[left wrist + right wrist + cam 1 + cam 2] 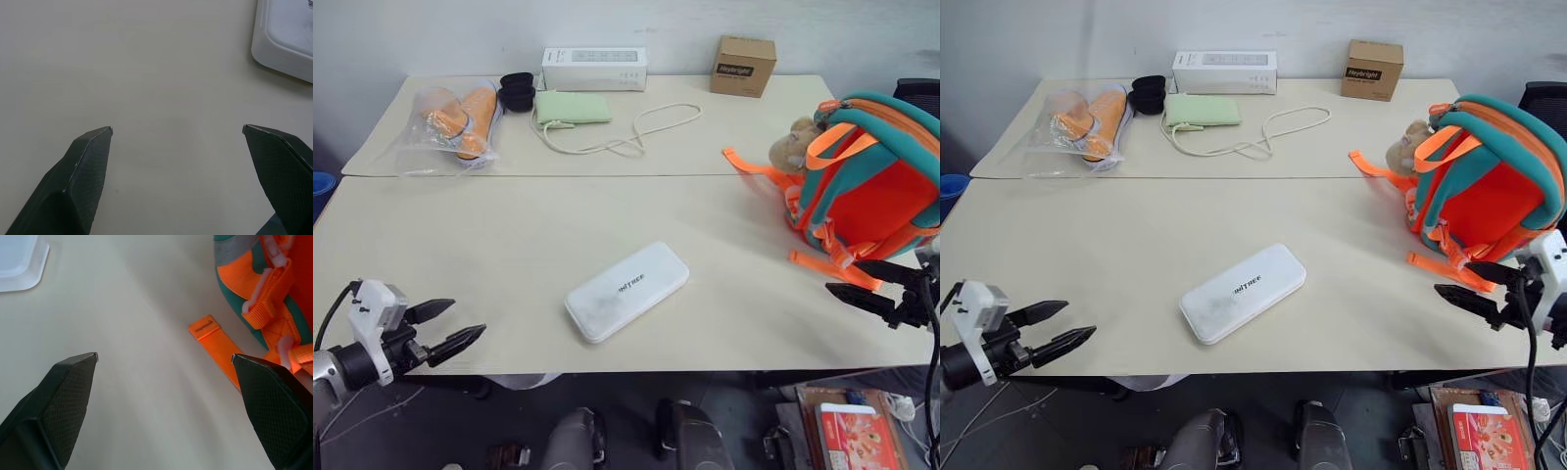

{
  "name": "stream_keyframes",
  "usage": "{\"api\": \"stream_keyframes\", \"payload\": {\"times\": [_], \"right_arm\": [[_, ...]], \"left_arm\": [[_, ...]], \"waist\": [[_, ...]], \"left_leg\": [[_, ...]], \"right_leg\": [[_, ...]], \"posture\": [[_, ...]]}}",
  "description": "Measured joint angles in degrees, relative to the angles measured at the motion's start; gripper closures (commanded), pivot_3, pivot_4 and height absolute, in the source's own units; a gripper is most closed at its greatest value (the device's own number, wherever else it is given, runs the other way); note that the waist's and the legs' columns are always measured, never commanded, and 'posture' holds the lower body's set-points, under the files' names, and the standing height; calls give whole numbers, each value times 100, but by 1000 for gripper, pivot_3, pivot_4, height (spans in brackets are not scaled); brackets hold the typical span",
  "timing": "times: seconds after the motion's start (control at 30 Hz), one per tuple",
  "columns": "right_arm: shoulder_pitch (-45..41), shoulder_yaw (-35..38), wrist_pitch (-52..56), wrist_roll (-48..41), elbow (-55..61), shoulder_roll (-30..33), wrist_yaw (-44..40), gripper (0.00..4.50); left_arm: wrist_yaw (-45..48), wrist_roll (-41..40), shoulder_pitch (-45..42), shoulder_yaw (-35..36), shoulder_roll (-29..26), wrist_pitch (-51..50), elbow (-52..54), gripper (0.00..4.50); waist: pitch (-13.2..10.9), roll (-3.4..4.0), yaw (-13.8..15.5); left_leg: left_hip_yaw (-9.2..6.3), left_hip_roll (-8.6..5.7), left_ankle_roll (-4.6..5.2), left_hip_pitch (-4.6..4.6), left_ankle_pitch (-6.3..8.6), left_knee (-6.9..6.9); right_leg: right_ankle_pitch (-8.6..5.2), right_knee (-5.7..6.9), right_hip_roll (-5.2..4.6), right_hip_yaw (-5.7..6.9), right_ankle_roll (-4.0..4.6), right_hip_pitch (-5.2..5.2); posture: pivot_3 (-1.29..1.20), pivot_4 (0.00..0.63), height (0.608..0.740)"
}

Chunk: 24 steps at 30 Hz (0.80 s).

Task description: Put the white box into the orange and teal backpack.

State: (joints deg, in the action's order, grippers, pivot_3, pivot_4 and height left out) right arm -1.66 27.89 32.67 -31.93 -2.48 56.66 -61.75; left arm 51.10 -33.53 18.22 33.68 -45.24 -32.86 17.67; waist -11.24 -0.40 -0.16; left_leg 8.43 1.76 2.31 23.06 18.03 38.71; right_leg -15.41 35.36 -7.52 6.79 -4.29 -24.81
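We saw one white box (pixel 626 291) lying flat and askew on the near table (pixel 489 255), close to its front edge, with bare tabletop on every side of it. One orange and teal backpack (pixel 876 176) stood at the right end of the same table, near the right edge, a beige plush toy (pixel 793 145) at its left side and its orange straps (pixel 822 266) trailing onto the surface toward the front edge.

Our left gripper (pixel 448 327) hung over the front left corner of the table with its two fingers spread wide and nothing between them; in its wrist view a corner of the box lay apart from the fingertips. Our right gripper (pixel 1471 283) hung at the front right, fingers likewise parted and empty, just beside a loose strap end and below the backpack. A wide stretch of open tabletop lay between the box and the backpack.

On the far table, butted against the near one, we counted one long white carton (pixel 594 69), one small brown cardboard box (pixel 743 65), one pale green pouch (pixel 572 107) with a looped cord (pixel 636 132), one clear bag of orange items (pixel 455 122) and one black object (pixel 517 91).
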Motion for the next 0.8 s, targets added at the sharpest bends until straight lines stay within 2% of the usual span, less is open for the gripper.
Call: {"api": "stream_keyframes", "payload": {"times": [0.07, 0.23, 0.43, 0.47, 0.63, 0.8], "right_arm": [[-49, -187, 1, 13, 139, -1, 13, 633], [-375, -850, -22, 78, 572, -33, -1, 2373], [-1354, -2005, -242, 573, 503, -343, 5, 4488], [-1480, -2154, -302, 682, 428, -379, -1, 4500], [-2190, -2757, -493, 1083, -51, -807, 16, 4500], [-2736, -3267, -630, 1548, -489, -1440, 282, 4500]], "left_arm": [[133, 8, 23, -231, -38, 53, 124, 614], [480, 247, 0, -1147, -273, 265, 668, 2186], [519, 743, -1476, -2600, -243, 377, 395, 4115], [525, 816, -1684, -2777, -208, 388, 325, 4457], [540, 974, -2467, -3404, -12, 401, -7, 4484], [478, 1229, -2915, -3682, 38, 391, -410, 4484]], "waist": [[0, 0, -1], [0, 1, 0], [0, 4, 8], [-1, 4, 8], [-1, 4, -14], [-1, 4, -20]], "left_leg": [[0, 0, 0, 0, 0, 0], [2, -2, -30, 0, -18, -10], [3, -4, -31, 1, -32, -13], [6, -5, -32, 5, -34, -14], [17, -6, 0, 11, -51, -7], [18, -4, 0, 10, -55, 12]], "right_leg": [[0, -1, 0, 0, 0, 0], [0, -2, 1, -3, 1, -3], [6, 3, 5, 6, 2, -4], [6, 2, 6, 7, 1, -7], [9, 1, 13, 10, -4, -8], [9, 22, 15, 17, -4, -12]], "posture": [[0, 150, 740], [0, 150, 740], [0, 150, 740], [0, 150, 740], [0, 150, 740], [0, 150, 740]]}}
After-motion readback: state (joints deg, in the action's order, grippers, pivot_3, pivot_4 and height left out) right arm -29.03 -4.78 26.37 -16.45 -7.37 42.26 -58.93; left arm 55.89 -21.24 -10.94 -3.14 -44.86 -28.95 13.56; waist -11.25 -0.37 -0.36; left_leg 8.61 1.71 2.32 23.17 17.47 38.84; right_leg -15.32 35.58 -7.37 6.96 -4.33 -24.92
